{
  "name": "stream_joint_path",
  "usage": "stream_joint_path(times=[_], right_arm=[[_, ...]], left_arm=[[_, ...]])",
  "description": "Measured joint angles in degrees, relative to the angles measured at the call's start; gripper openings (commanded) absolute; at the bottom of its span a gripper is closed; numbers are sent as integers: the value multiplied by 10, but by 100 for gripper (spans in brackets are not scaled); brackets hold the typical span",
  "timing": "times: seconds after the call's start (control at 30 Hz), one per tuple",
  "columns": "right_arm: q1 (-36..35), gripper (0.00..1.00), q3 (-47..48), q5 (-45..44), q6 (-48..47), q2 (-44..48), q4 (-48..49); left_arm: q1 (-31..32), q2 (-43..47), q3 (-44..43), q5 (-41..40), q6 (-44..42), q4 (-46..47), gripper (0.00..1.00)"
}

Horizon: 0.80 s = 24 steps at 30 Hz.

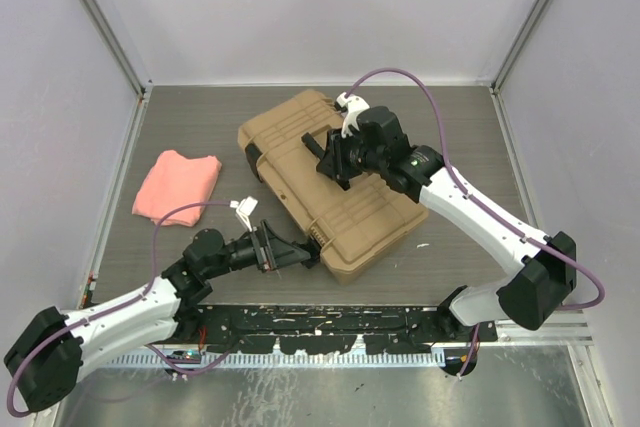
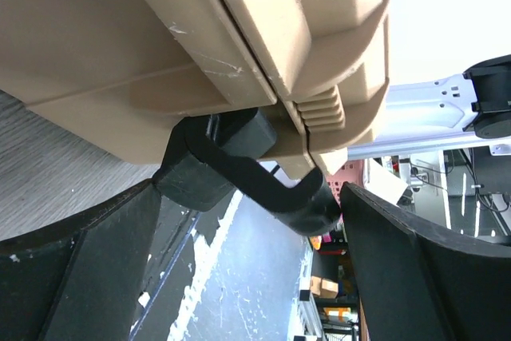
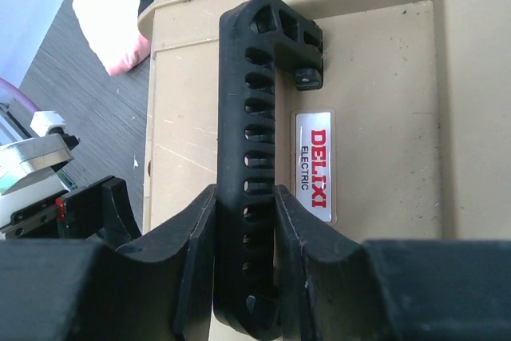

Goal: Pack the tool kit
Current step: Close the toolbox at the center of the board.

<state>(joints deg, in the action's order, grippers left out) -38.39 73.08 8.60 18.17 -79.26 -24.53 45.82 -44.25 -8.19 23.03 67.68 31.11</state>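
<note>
The tan ribbed tool kit case (image 1: 290, 147) lies slanted in the middle of the table with its lid down. My right gripper (image 1: 335, 162) is over its top. In the right wrist view the right gripper (image 3: 245, 221) is shut on the black slotted carry handle (image 3: 247, 101), next to the red-lettered label (image 3: 317, 173). My left gripper (image 1: 305, 255) is at the case's near corner. The left wrist view shows the left gripper (image 2: 251, 197) open, its fingers either side of a black latch (image 2: 255, 169) that hangs off the seam of the case (image 2: 160, 37). No loose tools show.
A pink folded cloth (image 1: 178, 185) lies on the table left of the case, also seen as the pink cloth (image 3: 108, 13) in the right wrist view. Grey walls close the table on three sides. The arm bases and a black rail (image 1: 330, 322) run along the near edge.
</note>
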Motion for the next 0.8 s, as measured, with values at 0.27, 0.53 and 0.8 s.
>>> stream_joint_path(times=[0.27,0.53,0.8], right_arm=[[3,13,0,5,-2,-5,9],[4,13,0,5,1,-9,20],[4,13,0,5,1,-9,20]], left_arm=[[2,19,0,11,1,4,96],[14,22,-12,50,9,57,79],[14,21,-17,43,7,39,81]])
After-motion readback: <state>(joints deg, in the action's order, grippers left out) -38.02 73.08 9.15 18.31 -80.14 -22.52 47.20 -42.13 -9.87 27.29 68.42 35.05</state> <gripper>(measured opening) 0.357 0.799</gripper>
